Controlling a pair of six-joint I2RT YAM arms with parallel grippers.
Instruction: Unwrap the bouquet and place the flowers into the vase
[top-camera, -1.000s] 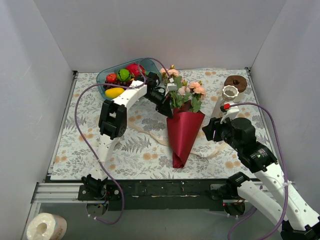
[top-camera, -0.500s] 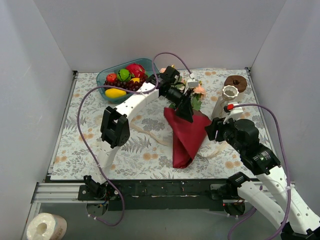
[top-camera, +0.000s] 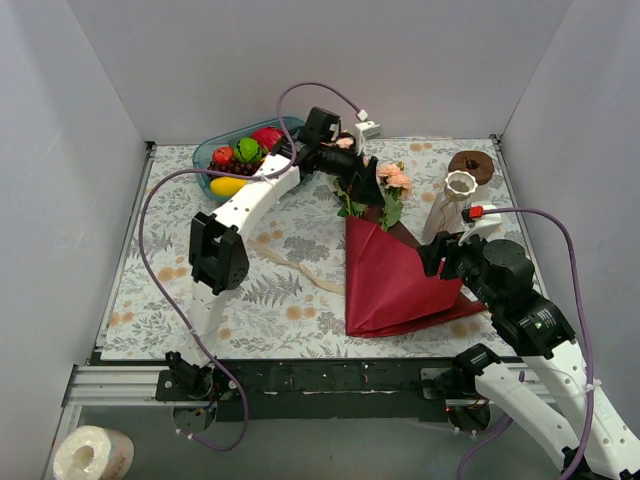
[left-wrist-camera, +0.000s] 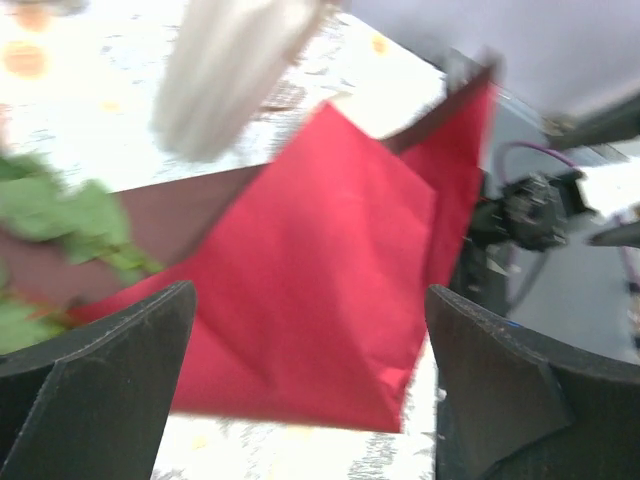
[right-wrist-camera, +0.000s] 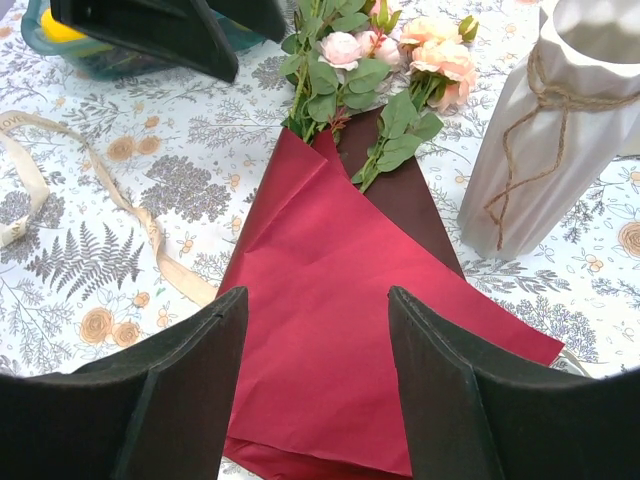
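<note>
The bouquet's dark red paper (top-camera: 395, 280) lies spread open on the mat, with the flowers (top-camera: 385, 185) resting at its far corner. Peach and pink blooms with green leaves (right-wrist-camera: 370, 60) show in the right wrist view. The white vase (top-camera: 450, 205) stands upright just right of the flowers, twine around its neck (right-wrist-camera: 545, 95). My left gripper (top-camera: 352, 172) hovers open beside the blooms, holding nothing; its view looks down on the paper (left-wrist-camera: 320, 270). My right gripper (right-wrist-camera: 317, 300) is open above the paper's near part, empty.
A teal bowl of fruit (top-camera: 245, 155) sits at the back left. A brown doughnut ring (top-camera: 470, 165) lies behind the vase. The cream ribbon (top-camera: 300, 270) trails loose on the mat left of the paper. White walls close in three sides.
My left gripper let go of the paper, opened wide and pulled back toward the far wall. The paper cone fell open to the right into a flat sheet, baring only the upper stems.
</note>
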